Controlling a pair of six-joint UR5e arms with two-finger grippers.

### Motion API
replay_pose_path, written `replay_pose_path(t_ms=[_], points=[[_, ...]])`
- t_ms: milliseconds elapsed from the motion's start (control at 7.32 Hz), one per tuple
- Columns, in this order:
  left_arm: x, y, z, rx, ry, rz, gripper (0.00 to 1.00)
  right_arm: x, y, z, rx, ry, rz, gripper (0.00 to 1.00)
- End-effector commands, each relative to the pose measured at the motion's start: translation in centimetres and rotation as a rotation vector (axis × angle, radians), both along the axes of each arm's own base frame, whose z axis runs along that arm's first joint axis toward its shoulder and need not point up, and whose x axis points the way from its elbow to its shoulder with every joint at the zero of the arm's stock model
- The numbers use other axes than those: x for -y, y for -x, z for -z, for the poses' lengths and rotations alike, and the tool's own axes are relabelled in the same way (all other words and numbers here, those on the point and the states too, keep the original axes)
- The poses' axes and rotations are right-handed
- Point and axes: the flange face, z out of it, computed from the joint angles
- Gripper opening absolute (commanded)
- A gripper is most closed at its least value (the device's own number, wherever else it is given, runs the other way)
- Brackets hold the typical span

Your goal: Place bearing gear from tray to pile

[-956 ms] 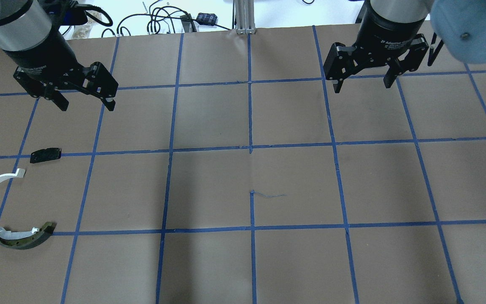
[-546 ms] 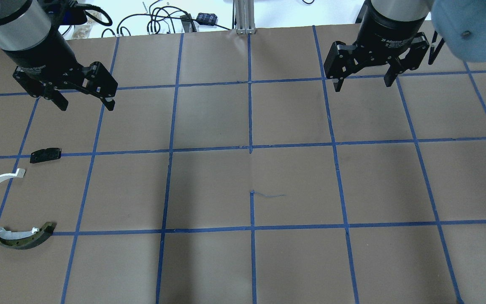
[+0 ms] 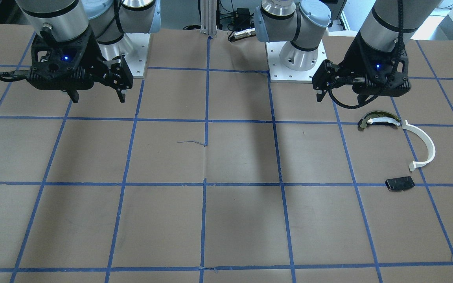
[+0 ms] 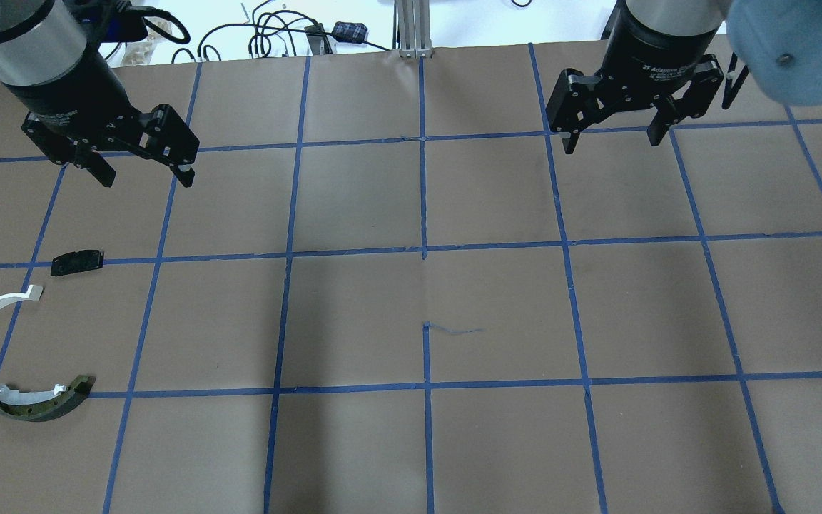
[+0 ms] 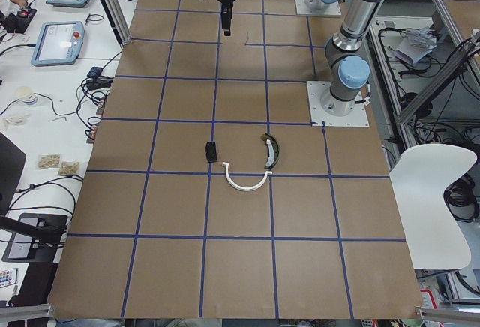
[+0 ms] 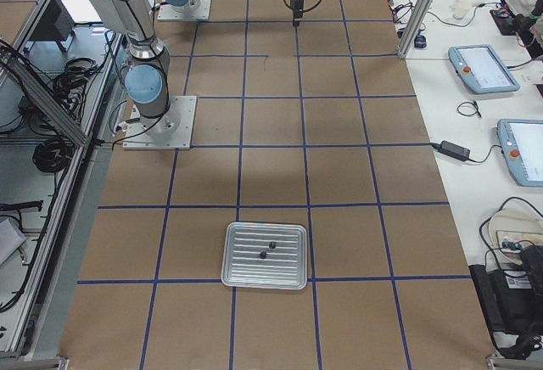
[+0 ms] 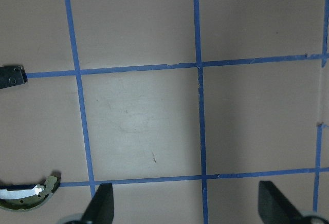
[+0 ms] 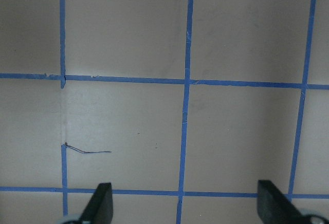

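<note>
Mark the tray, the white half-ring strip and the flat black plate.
tray [image 6: 244, 273], exterior right view, bare ribbed floor.
white half-ring strip [image 3: 431, 150], exterior front-facing view, middle of the arc.
flat black plate [image 4: 77, 262], overhead exterior view, centre of its top face.

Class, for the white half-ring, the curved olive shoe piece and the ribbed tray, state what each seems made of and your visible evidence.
White half-ring: probably plastic; uniform matte white, thin strip.
Curved shoe piece: likely metal with a dark lining; silvery face, olive-black body.
Tray: apparently metal; pale grey sheen, ribbed floor.
</note>
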Motion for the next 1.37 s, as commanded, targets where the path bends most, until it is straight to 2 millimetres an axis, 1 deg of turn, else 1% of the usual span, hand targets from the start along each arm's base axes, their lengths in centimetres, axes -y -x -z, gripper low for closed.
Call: replay_pose_path(t_ms=[0, 137, 273, 410, 546, 683, 819, 956, 1093, 1229], points=[[0.2, 0.0, 0.3, -0.001, -0.003, 0.0, 1.0, -0.1, 0.0, -0.1, -0.005, 0.004, -0.001, 1.0], [0.1, 0.1, 0.2, -0.001, -0.001, 0.002, 1.0, 0.0, 0.2, -0.1, -0.006, 0.0, -0.001, 1.0], [0.1, 0.1, 0.2, -0.001, -0.001, 0.002, 1.0, 0.2, 1.3, 0.0, -0.012, -0.012, -0.046, 1.0], [0.2, 0.1, 0.2, -0.001, -0.001, 0.003, 1.0, 0.6, 5.2, -0.1, -0.072, -0.038, -0.142, 1.0], [0.2, 0.1, 0.2, -0.001, -0.001, 0.003, 1.0, 0.3, 10.8, -0.9, -0.088, -0.067, -0.203, 1.0], [0.3, 0.3, 0.5, -0.003, -0.007, 0.005, 1.0, 0.2, 17.9, -1.0, -0.082, -0.088, -0.284, 1.0], [0.2, 0.2, 0.3, -0.001, -0.003, 0.005, 1.0, -0.7, 26.2, -0.3, -0.061, -0.115, -0.385, 1.0], [0.1, 0.2, 0.2, -0.001, -0.001, 0.005, 1.0, -2.2, 35.4, 2.0, -0.019, -0.13, -0.404, 1.0], [0.2, 0.2, 0.2, -0.001, -0.001, 0.005, 1.0, -1.8, 43.4, 5.5, -0.056, -0.092, -0.505, 1.0], [0.1, 0.3, 0.1, 0.0, 0.005, 0.006, 1.0, -1.5, 49.2, 9.3, -0.066, -0.102, -0.622, 1.0]])
